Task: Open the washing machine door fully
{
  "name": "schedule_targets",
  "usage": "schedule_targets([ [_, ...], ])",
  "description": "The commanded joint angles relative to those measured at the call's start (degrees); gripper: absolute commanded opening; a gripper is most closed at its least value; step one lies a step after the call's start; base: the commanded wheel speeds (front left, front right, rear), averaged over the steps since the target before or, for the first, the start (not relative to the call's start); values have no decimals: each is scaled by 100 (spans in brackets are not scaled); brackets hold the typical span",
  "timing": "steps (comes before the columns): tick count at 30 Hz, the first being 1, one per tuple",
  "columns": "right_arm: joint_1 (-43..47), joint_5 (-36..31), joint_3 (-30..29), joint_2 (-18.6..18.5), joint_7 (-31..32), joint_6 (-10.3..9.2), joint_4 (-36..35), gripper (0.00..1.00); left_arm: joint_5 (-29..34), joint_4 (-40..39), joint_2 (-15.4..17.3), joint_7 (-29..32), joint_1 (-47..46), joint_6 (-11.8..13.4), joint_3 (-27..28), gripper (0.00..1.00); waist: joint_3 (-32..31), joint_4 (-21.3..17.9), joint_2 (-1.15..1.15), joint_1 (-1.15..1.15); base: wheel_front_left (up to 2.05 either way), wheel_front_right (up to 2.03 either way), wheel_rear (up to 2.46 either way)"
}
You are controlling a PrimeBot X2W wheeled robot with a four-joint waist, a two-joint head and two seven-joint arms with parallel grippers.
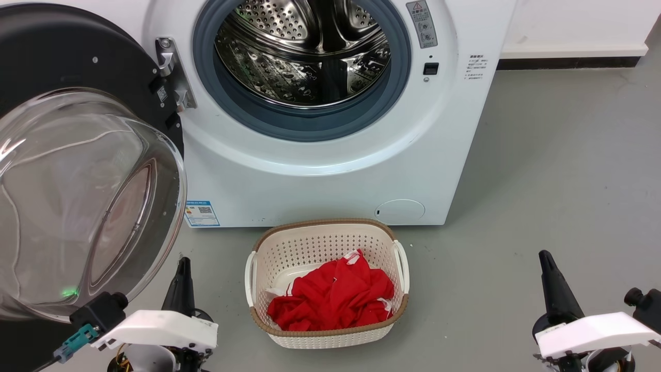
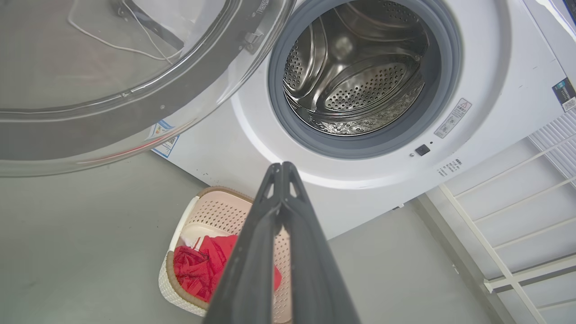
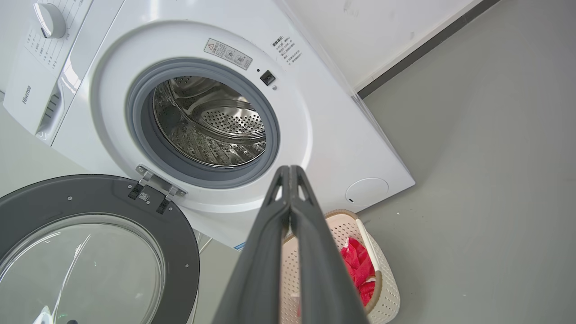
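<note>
Two end effectors are hanging low before the washer [image 1: 330, 175], both holding nothing. On the left end effector [image 1: 183, 266] the fingers are pressing together, tip pointing up just beside the lower rim of the door [image 1: 88, 170]; whether it is touching, cannot tell. On the right end effector [image 1: 546, 261] the fingers are likewise lying together, over the floor [image 1: 542, 155], well apart from the washer. The door is standing swung out wide on its hinge [image 1: 173, 72], left of the drum [image 1: 304, 51], glass bowl bulging toward the head camera. A basket [image 1: 320, 230] is sitting on the floor just before the washer, between the end effectors, holding red cloth [image 1: 330, 299].
</note>
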Motion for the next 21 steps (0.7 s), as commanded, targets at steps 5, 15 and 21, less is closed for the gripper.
schedule_targets([
  [5, -180, 515, -34, -54, 79, 0, 10, 0, -488, -26, -9, 120, -187, -111, 96, 0, -5, 4, 0, 0, 0, 0, 0],
  [15, -250, 1252, -72, -61, 212, 0, 103, 0, -1199, 31, -41, 297, -222, -247, 206, 0, -14, 12, 0, 0, 0, 0, 0],
  [21, -300, 1658, -96, -62, 284, 0, 157, 0, -1594, 62, -60, 398, -242, -317, 262, 0, -19, 17, 0, 0, 0, 0, 0],
])
